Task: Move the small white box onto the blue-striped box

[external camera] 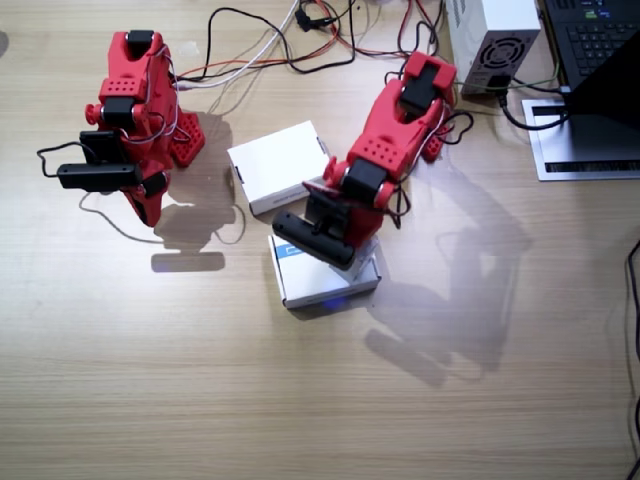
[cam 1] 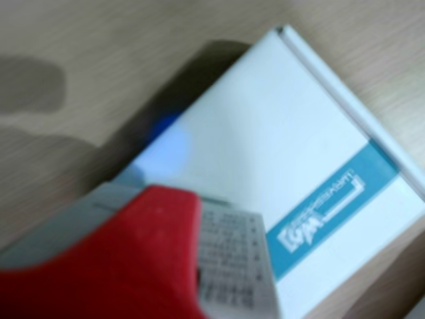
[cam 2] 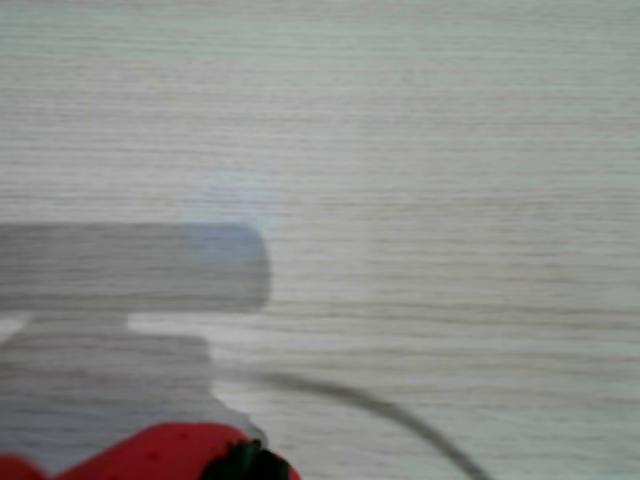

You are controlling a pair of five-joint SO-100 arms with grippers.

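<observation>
Left arm (external camera: 400,130): bent forward and down over the blue-striped box (external camera: 325,275), its jaws hidden beneath its own body in the fixed view.
Left gripper (external camera: 318,238): in a wrist view a red finger (cam 1: 133,259) presses a small white box (cam 1: 229,256) with printed text; jaws clenched on it.
Small white box: just above or on the blue-striped box; contact unclear.
Blue-striped box: flat on the desk (external camera: 150,380), near the plain white carton (external camera: 278,165).
Right arm (external camera: 135,110): folded upright, far left, apart.
Right gripper (external camera: 100,175): jaw state cannot be told.

A pale wood-grain table (external camera: 150,390) fills the frame, brightly lit and casting soft shadows, with tangled cables (external camera: 290,40), a grey power supply (external camera: 492,40) and a laptop (external camera: 595,40) along the upper right.
</observation>
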